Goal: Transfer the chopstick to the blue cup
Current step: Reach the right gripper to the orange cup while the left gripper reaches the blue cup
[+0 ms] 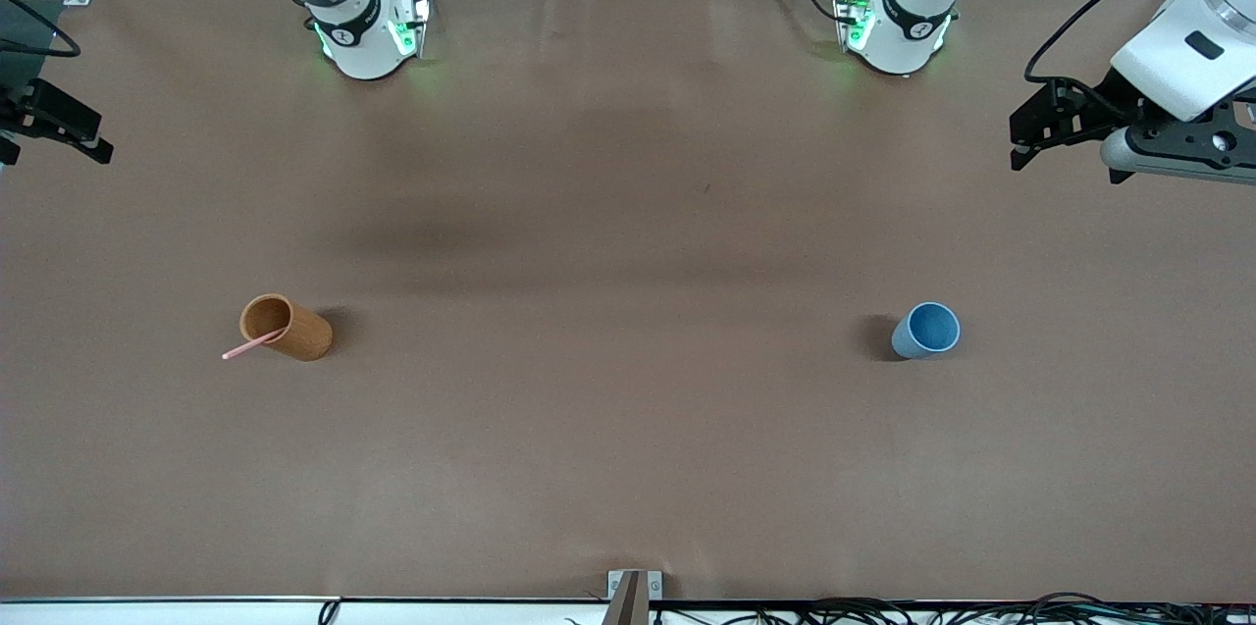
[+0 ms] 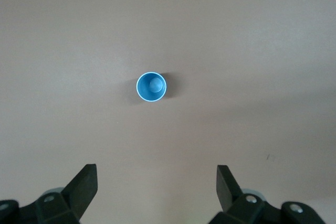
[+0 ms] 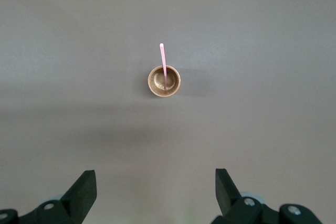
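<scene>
**Mia:** Where is the chopstick [image 1: 254, 343] now?

**Ben:** It stands in the orange cup [image 1: 287, 327], toward the right arm's end of the table [image 1: 628, 468]. It leans on the rim and its top pokes out. The blue cup [image 1: 925, 331] stands well apart from it, toward the left arm's end of the table. It looks empty inside.

**Mia:** And the arms?

**Ben:** The right end effector [image 3: 156, 195] hangs high over the table with the orange cup below it. Its two fingers are wide apart and hold nothing. The left end effector [image 2: 157, 188] hangs high too, looking down on the blue cup. Its fingers are also apart, with nothing in them. Nothing has been picked up yet, I think.

**Mia:** What could go wrong?

**Ben:** The stick is very thin. If the fingers close a bit to one side, they may miss it or just push it around in the cup. If they come down too low, they may bump the orange cup and tip it over. Then the stick rolls out.

**Mia:** And after that?

**Ben:** The cups are far from each other. The stick may have to go from one arm to the other. It could slip and drop then. And the blue cup is small and light, so a poke from the stick might knock it down.
</scene>
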Robot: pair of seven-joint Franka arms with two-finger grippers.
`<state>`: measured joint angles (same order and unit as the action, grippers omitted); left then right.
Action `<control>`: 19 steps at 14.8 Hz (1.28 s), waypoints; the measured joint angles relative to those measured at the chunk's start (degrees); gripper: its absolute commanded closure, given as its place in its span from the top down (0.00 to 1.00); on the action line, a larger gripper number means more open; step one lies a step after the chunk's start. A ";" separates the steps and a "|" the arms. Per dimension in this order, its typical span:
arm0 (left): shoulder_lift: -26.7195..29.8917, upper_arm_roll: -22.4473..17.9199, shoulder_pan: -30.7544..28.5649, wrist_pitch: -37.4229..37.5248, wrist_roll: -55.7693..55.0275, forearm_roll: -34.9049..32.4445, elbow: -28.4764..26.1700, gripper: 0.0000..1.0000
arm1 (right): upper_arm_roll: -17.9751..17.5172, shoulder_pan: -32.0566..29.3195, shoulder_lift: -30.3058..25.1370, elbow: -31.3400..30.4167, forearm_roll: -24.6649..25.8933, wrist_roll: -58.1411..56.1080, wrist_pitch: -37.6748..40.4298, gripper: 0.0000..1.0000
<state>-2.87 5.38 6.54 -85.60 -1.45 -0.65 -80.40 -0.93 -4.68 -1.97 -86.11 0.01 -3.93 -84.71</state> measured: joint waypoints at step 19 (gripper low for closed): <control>-13.83 -5.87 -3.82 -23.05 8.20 0.71 -17.34 1.00 | -0.52 0.27 20.76 0.12 -0.31 0.01 -22.96 0.96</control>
<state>-16.70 -0.48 2.71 -108.65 6.75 0.05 -97.74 -1.44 -4.41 18.80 -85.99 -0.30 -3.92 -107.67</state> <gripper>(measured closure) 0.000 0.026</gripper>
